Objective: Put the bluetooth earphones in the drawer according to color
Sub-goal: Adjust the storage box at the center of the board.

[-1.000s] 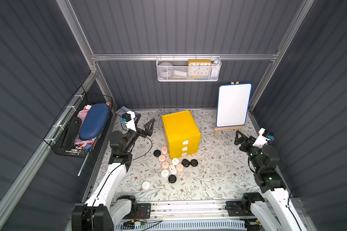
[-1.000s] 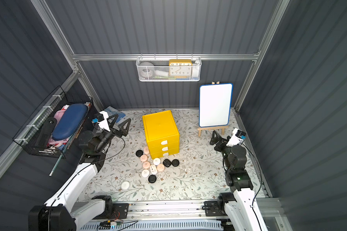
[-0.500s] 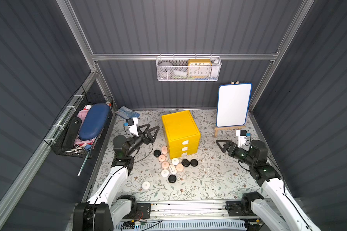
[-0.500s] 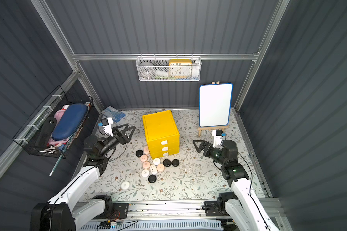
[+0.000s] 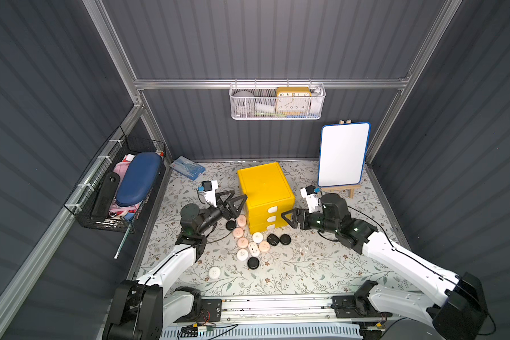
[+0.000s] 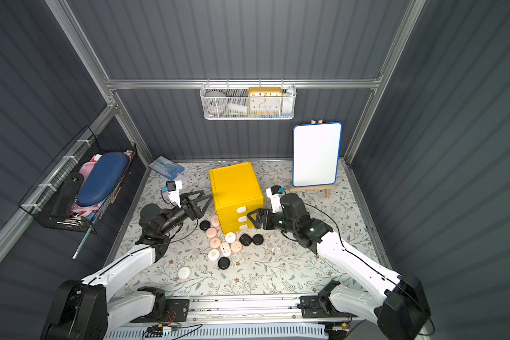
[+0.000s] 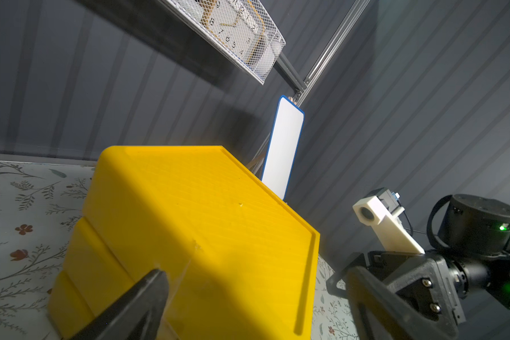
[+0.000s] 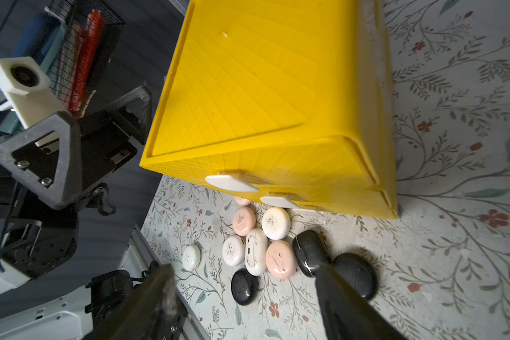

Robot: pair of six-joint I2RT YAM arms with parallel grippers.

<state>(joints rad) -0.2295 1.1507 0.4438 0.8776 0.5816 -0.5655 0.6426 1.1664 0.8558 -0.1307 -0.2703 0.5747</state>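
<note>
earphones (image 5: 242,242) clustered before drawer (image 5: 262,219) front, bare mat (image 5: 315,270) to their right

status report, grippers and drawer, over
Left gripper open, empty, beside drawer cabinet. Right gripper open, empty, near its handles. All drawers shut; earphones loose on mat, crowding the bottom front.

Bright, even light — wrist-view foregrounds blurred.

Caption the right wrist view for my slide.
Right tool open before the yellow drawer cabinet, earphone cases clustered on the floral mat.
</note>
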